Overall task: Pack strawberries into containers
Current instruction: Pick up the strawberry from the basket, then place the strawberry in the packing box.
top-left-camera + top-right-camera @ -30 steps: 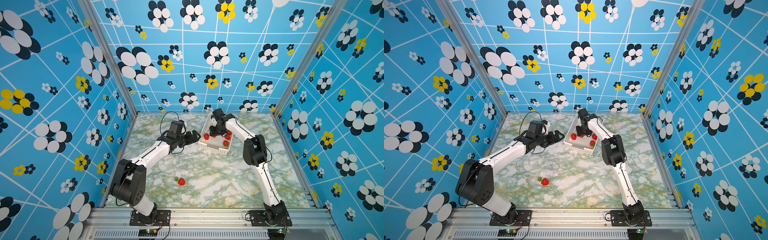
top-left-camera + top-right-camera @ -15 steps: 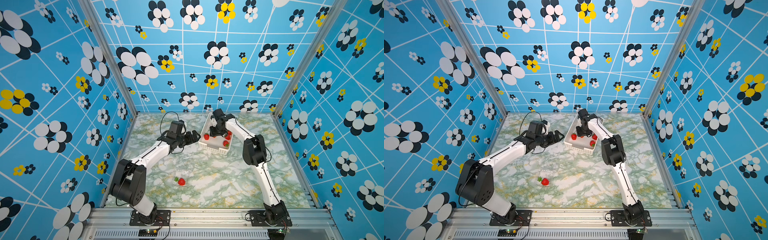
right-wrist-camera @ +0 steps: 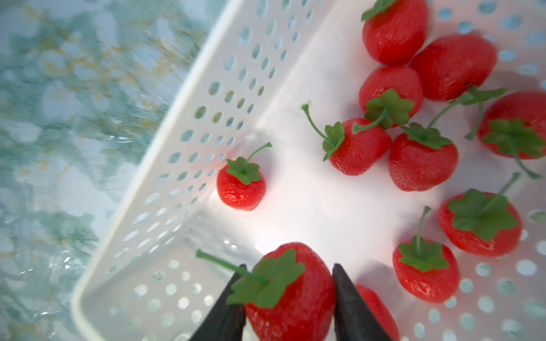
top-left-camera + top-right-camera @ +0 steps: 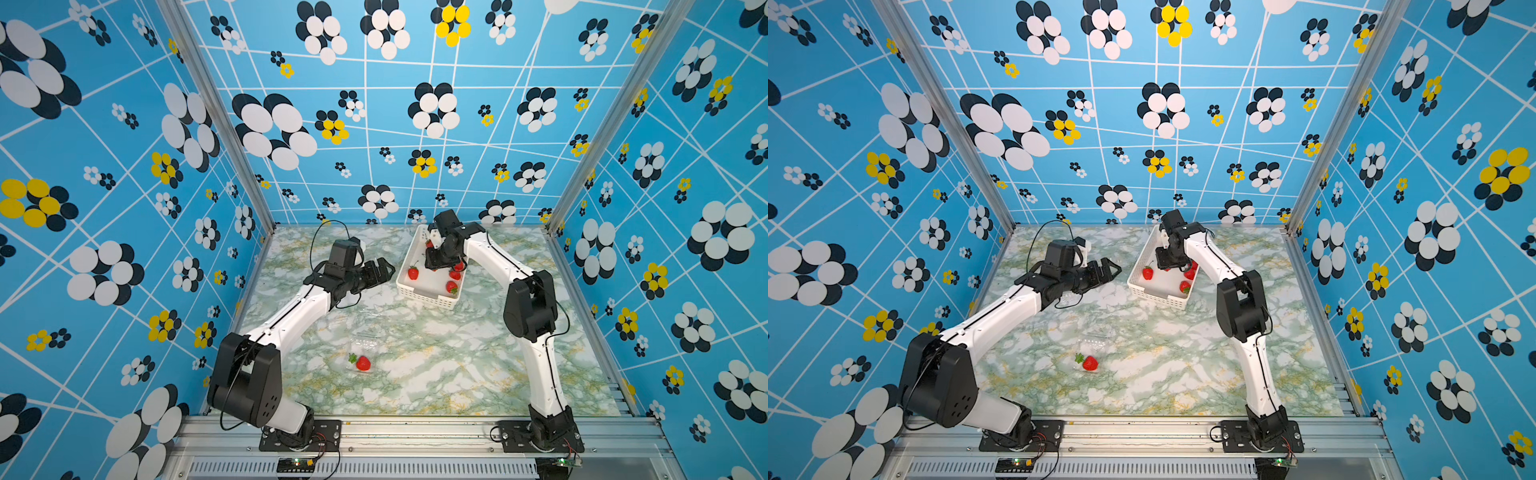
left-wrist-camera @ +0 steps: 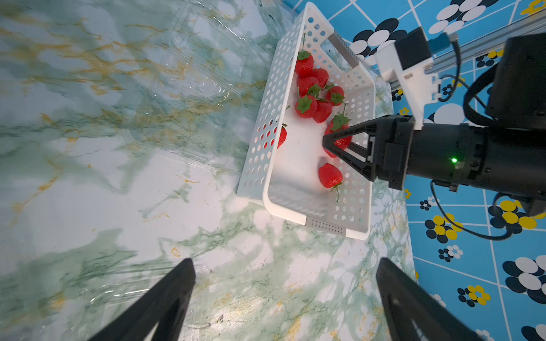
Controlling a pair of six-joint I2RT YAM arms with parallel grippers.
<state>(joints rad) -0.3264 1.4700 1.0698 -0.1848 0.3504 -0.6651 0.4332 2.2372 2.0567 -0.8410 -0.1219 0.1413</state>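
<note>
- We are viewing the right gripper reaching down into the large white perforated plastic basket. Its two black jaws are pinching one glossy red strawberry with a green leafy cap across the body, leaving the thin stem free.
- The other red strawberries are lying loose on the basket floor, mostly bunched together; we are judging the pick as the step in hand.
- The left gripper is hovering over the green-veined marble tabletop beside the basket, jaws spread wide and empty, apparently keeping clear of the right arm.
- A small clear plastic punnet container is lying mid-table, well apart from the basket, presumably as the destination. A single red strawberry is lying at its near edge; whether inside, we cannot tell.
</note>
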